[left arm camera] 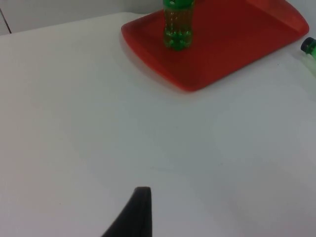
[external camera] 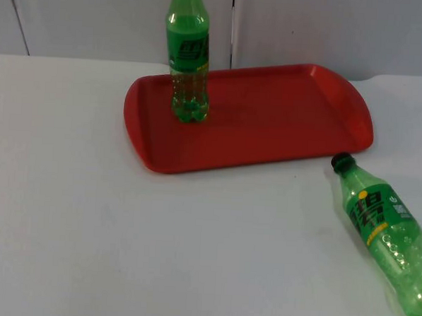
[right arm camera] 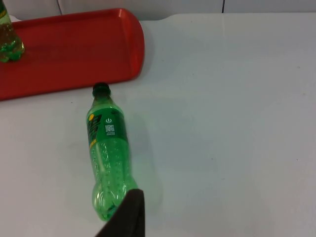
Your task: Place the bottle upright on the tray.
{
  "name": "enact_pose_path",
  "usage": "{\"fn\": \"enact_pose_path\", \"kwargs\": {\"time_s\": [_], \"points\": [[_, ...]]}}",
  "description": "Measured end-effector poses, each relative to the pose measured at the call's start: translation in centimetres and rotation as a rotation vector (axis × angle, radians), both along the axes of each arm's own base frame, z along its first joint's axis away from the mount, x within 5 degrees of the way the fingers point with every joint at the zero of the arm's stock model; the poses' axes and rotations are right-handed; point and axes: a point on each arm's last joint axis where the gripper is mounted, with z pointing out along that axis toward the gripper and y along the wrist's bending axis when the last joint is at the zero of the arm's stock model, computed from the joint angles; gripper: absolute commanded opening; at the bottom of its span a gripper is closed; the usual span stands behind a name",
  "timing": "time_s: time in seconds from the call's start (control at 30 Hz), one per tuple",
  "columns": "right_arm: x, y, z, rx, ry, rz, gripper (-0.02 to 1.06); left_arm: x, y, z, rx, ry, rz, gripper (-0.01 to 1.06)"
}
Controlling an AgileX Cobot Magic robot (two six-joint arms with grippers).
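Already one bottle upright, one lying on the table

Lying on its side on the white table, the fallen bottle is green and clear, with a green label and a dark cap. From the top view its cap points toward the red tray and sits just beside the tray's near right corner, apart from the rim; its base points away, toward the table's near right edge. The right wrist view gives the same bottle along its whole length, cap near the tray's rounded corner, label facing up, ribbed base close beside the right end effector's black fingertip.

A second green bottle, the standing bottle, is upright on the tray's left part, about midway between the far and near rims. The top view shows its label and shoulder; the left wrist view shows its lower body planted on the red surface, and the right wrist view catches just its base.

The left wrist view also shows the tray's near corner, the fallen bottle's dark cap beyond the tray's other corner, and bare table between the tray and the left end effector's black fingertip, which is well apart from the tray.

Whether either end effector's fingers are wide or narrow, I cannot tell; neither holds a bottle
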Motion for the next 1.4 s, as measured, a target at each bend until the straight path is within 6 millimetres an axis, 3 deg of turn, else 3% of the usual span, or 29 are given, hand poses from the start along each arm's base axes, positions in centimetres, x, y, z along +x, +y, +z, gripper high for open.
{"fn": "enact_pose_path", "kwargs": {"time_s": [1.1, 1.27, 1.4], "points": [[0.0, 0.0, 0.0, 0.005, -0.004, 0.003, 1.05, 0.0, 0.0, 0.0, 0.0, 0.0, 0.0, 1.05], [-0.2, 0.1, 1.5, 0.005, -0.037, 0.008, 1.05, 0.0, 0.0, 0.0, 0.0, 0.0, 0.0, 1.05], [1.4, 0.1, 3.4, 0.004, 0.012, 0.012, 1.05, 0.0, 0.0, 0.0, 0.0, 0.0, 0.0, 1.05]]}}
